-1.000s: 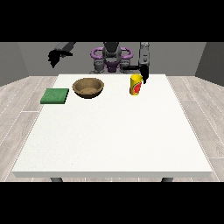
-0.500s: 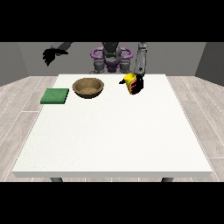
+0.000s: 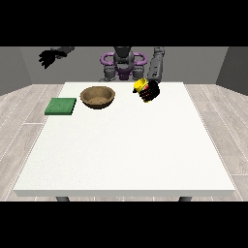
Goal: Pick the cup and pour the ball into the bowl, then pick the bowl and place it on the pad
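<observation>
The yellow cup [image 3: 141,86] is lifted off the table and tilted towards the view's left. The hand at the view's right [image 3: 150,91] has its fingers curled round it. A brown wooden bowl [image 3: 98,96] stands on the table at the back, left of the cup. The green pad [image 3: 61,106] lies flat near the table's left edge, beside the bowl. The hand at the view's left [image 3: 47,58] is raised high off to the left, away from the table, fingers hanging relaxed. The ball is not visible.
The white table [image 3: 126,145] stretches wide towards the camera. The robot's torso [image 3: 123,63] stands behind the back edge, between the bowl and the cup.
The hand at the view's right closed on the cup, lifted it and tilted it leftwards. The hand at the view's left rose and swung further out to the left.
</observation>
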{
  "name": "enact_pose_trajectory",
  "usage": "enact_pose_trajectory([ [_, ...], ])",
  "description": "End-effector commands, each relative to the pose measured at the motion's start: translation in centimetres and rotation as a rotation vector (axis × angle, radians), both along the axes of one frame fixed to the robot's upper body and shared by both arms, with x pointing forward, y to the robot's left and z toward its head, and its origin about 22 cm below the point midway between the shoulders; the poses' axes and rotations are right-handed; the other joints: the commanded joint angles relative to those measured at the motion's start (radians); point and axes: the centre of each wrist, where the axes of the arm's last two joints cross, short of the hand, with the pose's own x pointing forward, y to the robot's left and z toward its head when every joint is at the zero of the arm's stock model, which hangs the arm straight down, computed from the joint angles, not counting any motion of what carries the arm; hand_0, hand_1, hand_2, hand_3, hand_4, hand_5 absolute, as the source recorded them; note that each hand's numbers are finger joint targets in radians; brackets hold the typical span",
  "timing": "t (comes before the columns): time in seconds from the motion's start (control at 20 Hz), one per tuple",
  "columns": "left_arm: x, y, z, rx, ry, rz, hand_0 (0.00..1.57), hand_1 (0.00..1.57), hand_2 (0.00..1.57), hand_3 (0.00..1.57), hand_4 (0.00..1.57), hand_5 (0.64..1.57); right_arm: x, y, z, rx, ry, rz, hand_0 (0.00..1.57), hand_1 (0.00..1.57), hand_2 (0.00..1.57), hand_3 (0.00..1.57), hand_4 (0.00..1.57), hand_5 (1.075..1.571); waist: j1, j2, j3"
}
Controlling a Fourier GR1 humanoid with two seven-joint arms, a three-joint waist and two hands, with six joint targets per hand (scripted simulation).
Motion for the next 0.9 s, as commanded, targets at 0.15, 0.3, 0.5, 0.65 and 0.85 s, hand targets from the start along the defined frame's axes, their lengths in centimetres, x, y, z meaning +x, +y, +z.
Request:
enact_pose_trajectory([
  [0.15,3.4,-2.8,3.1,0.345,0.078,0.019,1.33,1.33,1.57,1.57,1.22,1.555,1.7,-0.2,0.9,-0.037,0.142,-0.059,0.0,0.0,0.0,0.0,0.54,1.57,0.044,-0.149,0.0014],
  [0.3,4.9,-2.1,4.2,0.605,0.033,0.042,1.31,1.31,1.57,1.57,1.2,1.559,2.8,0.1,1.6,-0.039,0.131,-0.059,0.0,0.0,0.0,0.0,0.59,1.567,0.031,-0.132,0.0047],
  [0.5,4.9,-7.1,3.9,0.753,0.103,0.007,1.27,1.27,1.57,1.54,1.17,1.564,2.0,-0.3,-0.3,-0.043,0.226,-0.073,0.0,0.0,0.0,0.0,0.63,1.565,0.077,-0.211,0.0023],
  [0.65,6.3,-8.7,5.5,0.885,0.131,0.021,1.27,1.27,1.57,1.54,1.17,1.564,1.8,-0.8,-0.8,-0.028,0.238,-0.078,0.0,0.0,0.0,0.0,0.64,1.566,0.086,-0.225,0.0015],
  [0.85,6.4,-11.5,5.9,1.029,0.213,0.031,0.91,0.91,1.57,1.25,1.05,1.569,1.1,-1.1,-1.6,-0.014,0.278,-0.117,0.0,0.0,0.0,0.0,0.64,1.562,0.101,-0.281,0.0002],
])
